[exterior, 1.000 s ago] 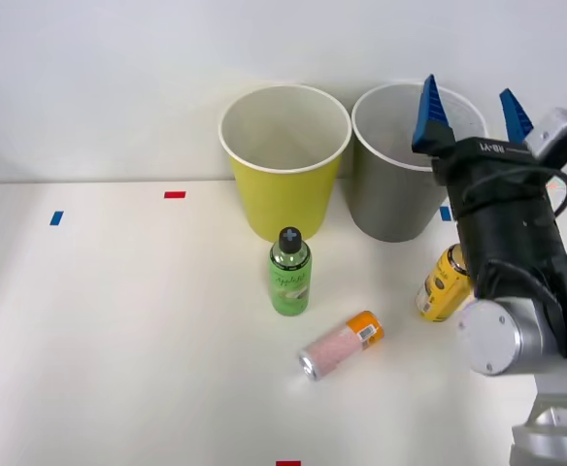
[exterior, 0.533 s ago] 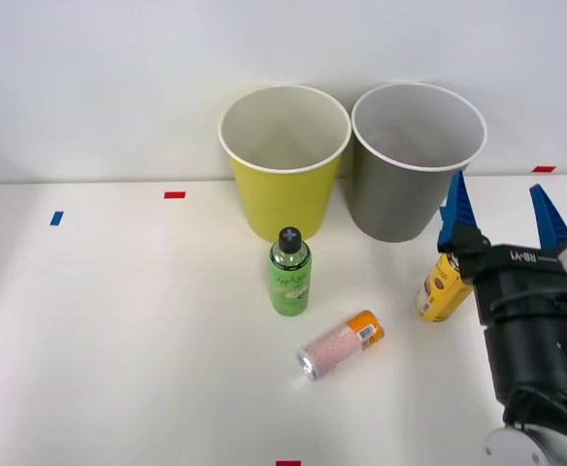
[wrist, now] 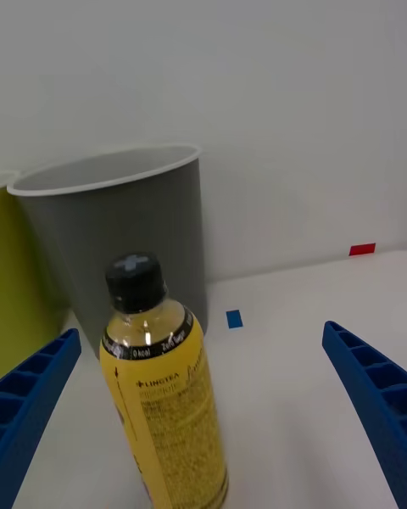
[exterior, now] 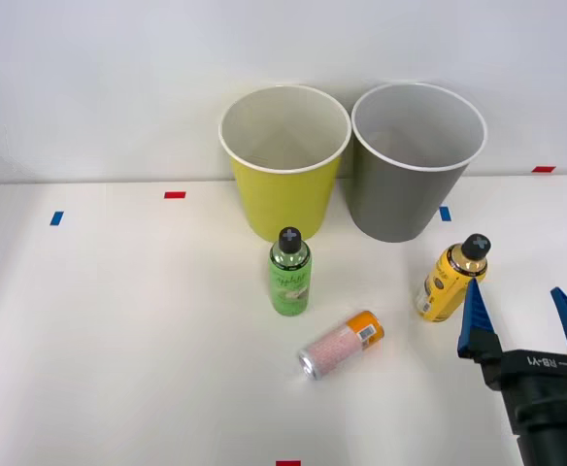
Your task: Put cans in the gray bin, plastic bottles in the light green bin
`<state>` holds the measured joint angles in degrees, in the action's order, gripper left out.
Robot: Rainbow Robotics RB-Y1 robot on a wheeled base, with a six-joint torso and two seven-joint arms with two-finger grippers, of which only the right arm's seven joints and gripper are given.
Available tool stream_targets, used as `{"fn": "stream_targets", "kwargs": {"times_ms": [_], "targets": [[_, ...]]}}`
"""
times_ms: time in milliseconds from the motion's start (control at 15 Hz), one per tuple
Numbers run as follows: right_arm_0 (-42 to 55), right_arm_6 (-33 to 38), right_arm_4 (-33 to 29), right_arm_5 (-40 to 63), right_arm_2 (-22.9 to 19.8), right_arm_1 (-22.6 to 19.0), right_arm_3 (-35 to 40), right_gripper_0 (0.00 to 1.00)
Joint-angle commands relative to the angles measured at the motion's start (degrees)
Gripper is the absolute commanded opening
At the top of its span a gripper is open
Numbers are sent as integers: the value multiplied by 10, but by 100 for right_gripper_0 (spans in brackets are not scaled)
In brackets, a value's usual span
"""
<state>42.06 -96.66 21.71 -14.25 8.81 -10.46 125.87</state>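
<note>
The yellow-orange plastic bottle (exterior: 450,280) with a black cap stands at the right of the table, in front of the gray bin (exterior: 412,165). My right gripper (exterior: 524,318) hangs open just in front of it, to its right, holding nothing. In the wrist view the same bottle (wrist: 165,399) stands upright between my spread blue fingers (wrist: 34,394), with the gray bin (wrist: 127,229) behind it. The green bottle (exterior: 289,272) stands upright before the light green bin (exterior: 283,155). A pale pink can (exterior: 340,345) with an orange end lies on its side near the middle.
Both bins stand side by side against the white back wall. Small red tape marks (exterior: 174,195) and blue tape marks (exterior: 56,218) dot the white table (exterior: 118,340). The table's right edge lies close behind my arm.
My right arm has drawn back from above the gray bin toward the table's front, dropping low. It uncovered the yellow-orange bottle. The fingers stayed open.
</note>
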Motion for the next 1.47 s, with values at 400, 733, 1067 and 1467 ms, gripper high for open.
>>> {"fn": "stream_targets", "kwargs": {"times_ms": [400,733,1067,1467], "targets": [[58,-15,-34,25,-16,27,-11,98],[32,-20,-116,-9,-53,77,-97,99],[26,-6,-209,-116,-63,106,-200,98],[26,126,-319,-213,-49,100,-272,98]]}}
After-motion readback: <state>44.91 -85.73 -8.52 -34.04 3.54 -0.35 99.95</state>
